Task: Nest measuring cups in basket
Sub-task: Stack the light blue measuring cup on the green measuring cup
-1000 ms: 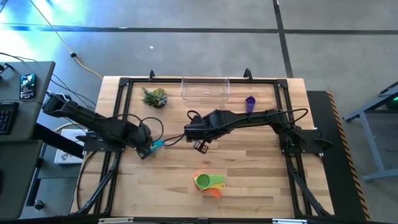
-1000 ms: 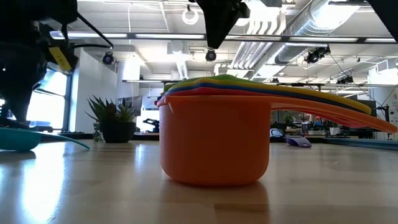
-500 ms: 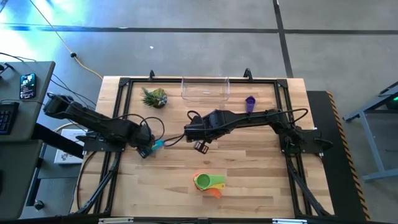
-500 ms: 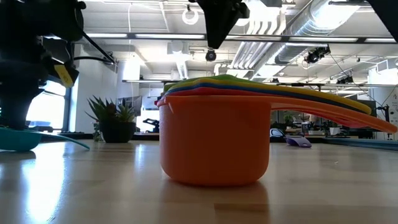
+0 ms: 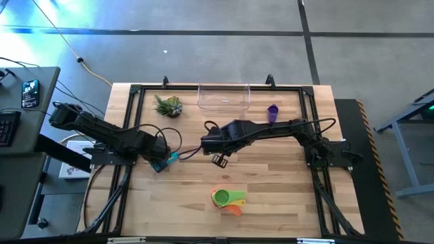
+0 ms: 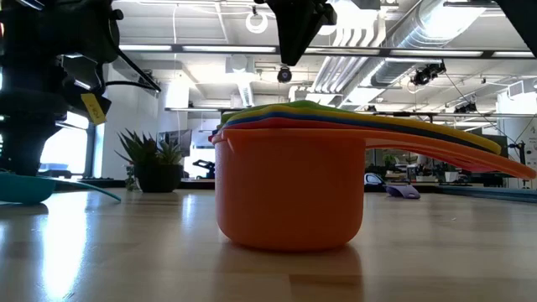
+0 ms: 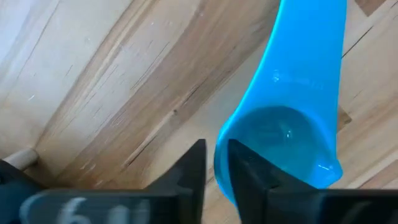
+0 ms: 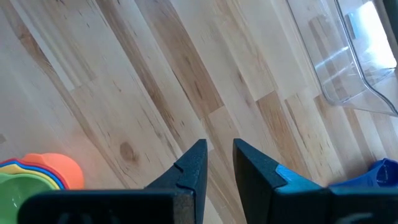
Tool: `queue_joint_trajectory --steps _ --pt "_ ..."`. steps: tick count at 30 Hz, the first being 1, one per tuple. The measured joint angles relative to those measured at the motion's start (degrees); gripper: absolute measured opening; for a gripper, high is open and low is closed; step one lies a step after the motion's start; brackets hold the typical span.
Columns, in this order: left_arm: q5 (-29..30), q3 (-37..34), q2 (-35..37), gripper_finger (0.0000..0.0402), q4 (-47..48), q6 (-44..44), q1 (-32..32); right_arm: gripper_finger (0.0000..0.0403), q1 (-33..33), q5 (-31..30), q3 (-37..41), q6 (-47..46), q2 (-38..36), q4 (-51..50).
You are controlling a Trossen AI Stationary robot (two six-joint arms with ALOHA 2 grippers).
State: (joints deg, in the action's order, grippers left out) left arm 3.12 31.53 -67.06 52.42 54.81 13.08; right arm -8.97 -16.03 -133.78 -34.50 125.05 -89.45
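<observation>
Since the earlier frame my left arm has crept a little further over the light blue cup (image 5: 171, 157) and its pincer (image 7: 216, 163) has drawn in; the right arm, the stack and the loose cups have not shifted. In the left wrist view the two fingers now stand narrowly apart on either side of the cup's rim, the bowl lying on the tabletop (image 5: 271, 210) with its handle pointing away. I cannot tell yet whether the fingers have bitten or are only straddling the rim; the cup looks unlifted.

My right pincer (image 8: 219, 163) hangs over the middle of the tabletop, fingers close together with only bare wood showing between them, so it carries nothing. A blue cup (image 8: 380, 174) shows at the edge of that wrist view.

As for progress, I judge we are early. The basket (image 5: 224, 96) at the far edge looks empty. A nested stack (image 5: 227, 198), orange outermost with green, yellow and other colours inside, sits near the front edge, well apart from the basket. The purple cup (image 5: 272, 112) stands alone just beside the basket. Gathering the strays and getting everything into the basket remains to be done.
</observation>
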Motion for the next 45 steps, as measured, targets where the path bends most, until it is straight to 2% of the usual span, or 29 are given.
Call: queue_joint_trajectory --steps 4,10,16,21,28,36,45 --pt "0.8 0.0 0.0 0.0009 -0.4 -1.9 0.0 0.0069 0.0 0.0 0.0 0.0 0.0 0.0" --pt "0.8 0.0 0.0 0.0008 -4.3 -4.0 0.0 0.0069 0.0 0.0 0.0 -0.3 0.0 0.0" --pt "-0.4 0.0 0.4 0.0005 -12.2 -5.6 0.0 0.0069 0.0 -0.1 0.0 -1.1 0.0 0.0" --pt "-1.2 0.0 0.4 0.0003 -21.1 -7.0 -0.5 0.0069 0.5 -4.4 0.1 -7.6 -0.5 -0.6" --pt "-2.7 0.4 0.3 0.0003 -29.7 -9.7 -3.3 0.0069 1.5 -11.0 0.1 -14.5 -5.0 -0.6" --pt "-2.9 7.3 -3.2 0.0005 -29.7 -17.7 -6.9 0.0069 2.8 -14.7 0.1 -14.6 -10.7 -0.5" --pt "-2.9 18.8 -13.7 0.0007 -25.1 -27.4 -10.9 0.0069 4.3 -15.4 0.0 -13.0 -13.0 -0.5"
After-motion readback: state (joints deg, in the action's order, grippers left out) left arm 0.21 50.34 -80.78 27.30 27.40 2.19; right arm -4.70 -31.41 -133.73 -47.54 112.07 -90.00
